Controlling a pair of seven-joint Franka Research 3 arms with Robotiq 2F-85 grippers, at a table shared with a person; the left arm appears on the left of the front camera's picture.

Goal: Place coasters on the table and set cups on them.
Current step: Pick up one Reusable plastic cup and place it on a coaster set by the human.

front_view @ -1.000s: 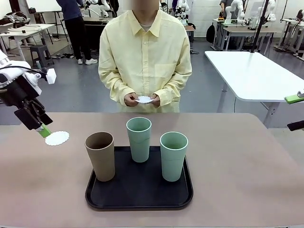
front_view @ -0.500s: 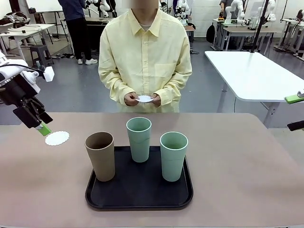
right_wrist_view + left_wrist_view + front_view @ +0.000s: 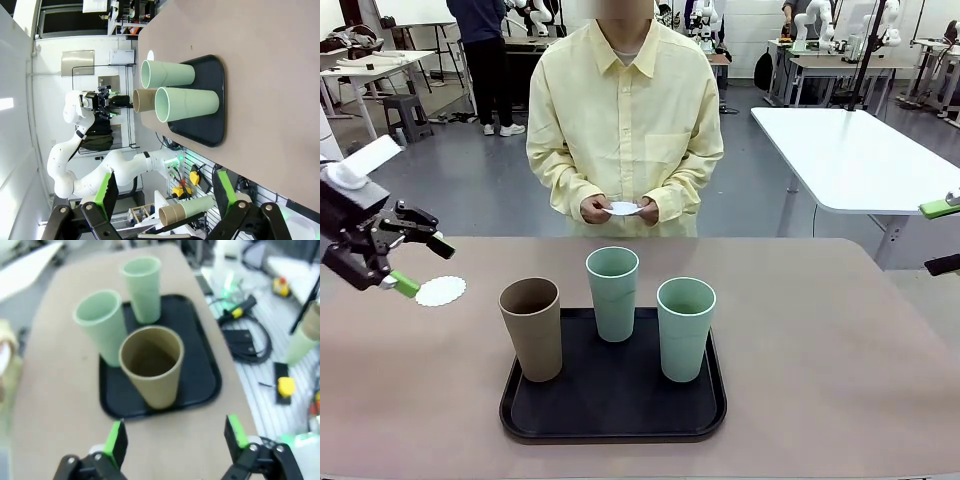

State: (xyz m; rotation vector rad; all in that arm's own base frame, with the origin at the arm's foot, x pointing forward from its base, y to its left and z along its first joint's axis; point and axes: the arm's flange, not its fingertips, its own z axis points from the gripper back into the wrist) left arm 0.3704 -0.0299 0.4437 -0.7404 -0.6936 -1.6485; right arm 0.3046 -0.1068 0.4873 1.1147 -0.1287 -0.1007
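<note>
One white lacy coaster [image 3: 440, 291] lies on the beige table [image 3: 820, 330] at the left, just right of my left gripper [image 3: 422, 266], which hovers open and empty, fingers pointing toward the cups. The brown cup [image 3: 531, 328] and two pale green cups [image 3: 612, 293] [image 3: 685, 328] stand upright on the black tray [image 3: 613, 405]. In the left wrist view the open gripper [image 3: 176, 437] faces the brown cup [image 3: 150, 365]. The person holds another coaster [image 3: 625, 209] in both hands. My right gripper [image 3: 165, 192] is open and empty, off the table's right side.
The person stands at the table's far edge behind the tray. A white-topped table [image 3: 850, 150] stands at the back right. Bare tabletop lies left and right of the tray. Cables and spare cups [image 3: 305, 340] sit beyond the table's edge in the left wrist view.
My left gripper has rolled from pointing down to pointing sideways toward the cups. The coaster stays flat on the table.
</note>
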